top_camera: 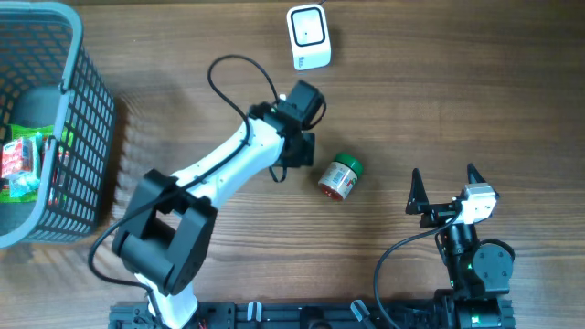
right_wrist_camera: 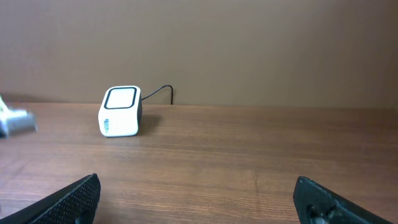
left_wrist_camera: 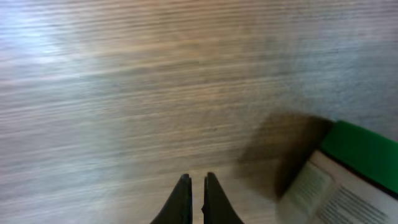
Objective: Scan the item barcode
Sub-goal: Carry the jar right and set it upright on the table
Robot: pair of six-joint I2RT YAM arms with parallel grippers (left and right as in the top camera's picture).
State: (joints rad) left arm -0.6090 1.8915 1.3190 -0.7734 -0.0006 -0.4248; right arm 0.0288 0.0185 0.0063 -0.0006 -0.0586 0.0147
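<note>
While the small green-lidded jar with a white and red label (top_camera: 341, 176) lies on its side on the brown wooden table (top_camera: 475, 82), just right of centre in the overhead frame, the left gripper (left_wrist_camera: 193, 186) sits just to its left. The jaws are pinched together on nothing, tips over bare wood. In the left wrist view the jar fills the lower right corner, apart from the tips.

Right gripper (right_wrist_camera: 196, 190) is spread wide at lower right overhead, empty.

White box-shaped scanner (top_camera: 309, 37) is at top centre. Grey plastic mesh basket (top_camera: 87, 137) is at far left, with packets inside.
</note>
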